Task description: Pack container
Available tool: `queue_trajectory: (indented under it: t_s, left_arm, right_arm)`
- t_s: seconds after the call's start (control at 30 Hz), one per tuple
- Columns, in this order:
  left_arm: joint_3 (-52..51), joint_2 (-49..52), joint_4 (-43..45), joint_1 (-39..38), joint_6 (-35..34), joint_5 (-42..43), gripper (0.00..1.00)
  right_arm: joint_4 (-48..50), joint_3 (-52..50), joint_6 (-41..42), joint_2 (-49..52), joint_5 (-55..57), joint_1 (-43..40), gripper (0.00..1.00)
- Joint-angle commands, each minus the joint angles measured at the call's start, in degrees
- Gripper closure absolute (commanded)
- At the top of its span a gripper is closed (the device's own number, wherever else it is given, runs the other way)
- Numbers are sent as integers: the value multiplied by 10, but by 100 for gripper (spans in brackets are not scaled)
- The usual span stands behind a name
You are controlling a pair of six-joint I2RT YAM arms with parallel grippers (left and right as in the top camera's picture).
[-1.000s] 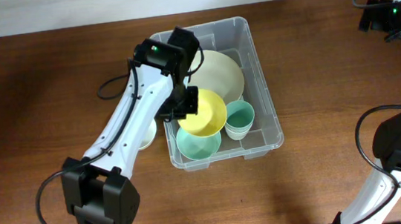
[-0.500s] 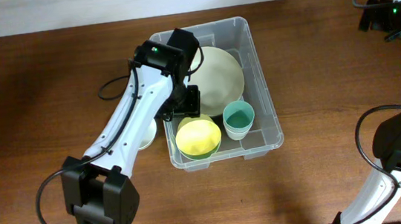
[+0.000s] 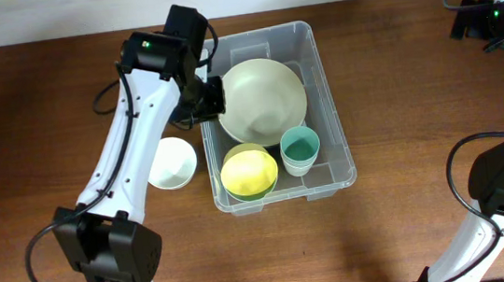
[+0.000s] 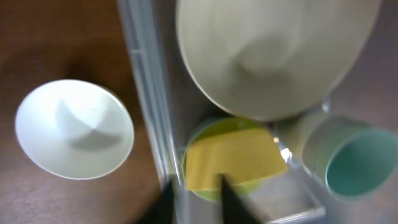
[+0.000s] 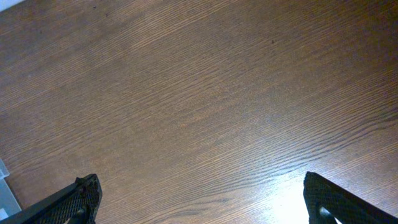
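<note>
Left jaws nearly pressed together, empty, over container (image 3: 265, 38) left wall. Inside: cream bowl (image 3: 262, 98), yellow bowl (image 3: 249, 172), teal cup (image 3: 300, 148). White bowl (image 3: 172, 163) outside on surface (image 3: 36, 136). Right jaws spread wide.

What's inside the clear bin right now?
The bin holds a large cream bowl, a yellow bowl and a teal cup. Whatever lies under the bowls is hidden.
</note>
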Motion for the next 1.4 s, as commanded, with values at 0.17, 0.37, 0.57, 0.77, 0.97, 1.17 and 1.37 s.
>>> queue_trajectory:
  t_s: [0.17, 0.37, 0.57, 0.77, 0.97, 1.17, 1.37]
  left_arm:
    - [9, -11, -46, -48, 98, 66, 99]
    - [9, -11, -78, -84, 123, 70, 99]
    - [3, -10, -78, -111, 123, 70, 100]
    - [-54, -7, -71, -126, 123, 74, 99]
    - [-106, -6, -38, -127, 123, 73, 99]
    - [-118, -5, 3, -126, 140, 52, 99]
    - [-126, -5, 25, -126, 148, 28, 99]
  right_arm:
    - [0, 9, 4, -8, -1, 0, 1]
    - [0, 9, 4, -8, -1, 0, 1]
    - [0, 9, 4, -8, -1, 0, 1]
    - [0, 9, 4, -8, -1, 0, 1]
    - [0, 9, 4, -8, -1, 0, 1]
    - [0, 9, 4, -8, -1, 0, 1]
    - [0, 9, 4, -8, -1, 0, 1]
